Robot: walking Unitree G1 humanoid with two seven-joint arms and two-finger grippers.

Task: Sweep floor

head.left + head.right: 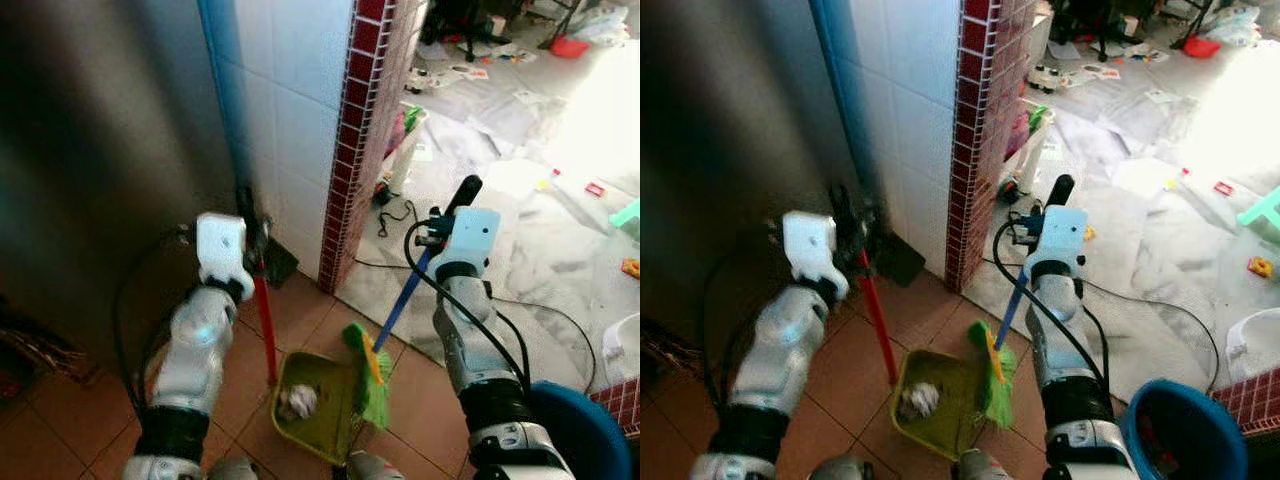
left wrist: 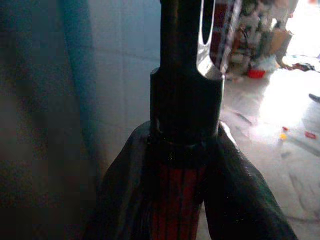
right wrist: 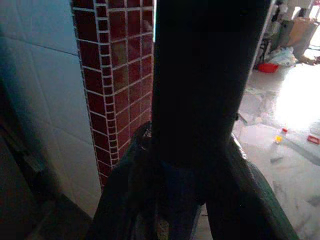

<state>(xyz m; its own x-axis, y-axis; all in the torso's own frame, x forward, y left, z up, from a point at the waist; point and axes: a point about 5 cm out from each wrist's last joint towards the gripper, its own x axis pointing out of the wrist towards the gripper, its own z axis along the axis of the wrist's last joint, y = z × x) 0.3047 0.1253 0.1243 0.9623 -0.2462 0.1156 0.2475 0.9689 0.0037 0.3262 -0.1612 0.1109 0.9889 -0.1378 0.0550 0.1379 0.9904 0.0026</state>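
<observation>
**A:** Starting at the robot's left, what is that arm doing?

**B:** The left gripper (image 1: 252, 235) is pinched around the top of the thin red dustpan handle (image 1: 265, 335); the left wrist view shows both black fingers pressed against the red shaft. The handle runs down to the olive-green plastic dustpan (image 1: 318, 410), which sits on the terracotta floor tiles (image 1: 420, 400) just in front of the robot.

**A:** Is anything in the pan yet?

**B:** Yes, a crumpled whitish wad of litter (image 1: 296, 401) lies inside it, so that bit seems collected.

**A:** And further right?

**B:** The green-bristled broom head (image 1: 367, 372) rests at the pan's right edge, on a blue broom handle (image 1: 403, 298). The right gripper (image 1: 452, 212) is clamped around the handle's dark upper end.

**A:** So, nearly finished?

**B:** Probably not. Beyond the red-tiled wall edge (image 1: 352, 130), the pale marble floor (image 1: 520, 230) is strewn with papers and small bits. That area looks unswept.
</observation>
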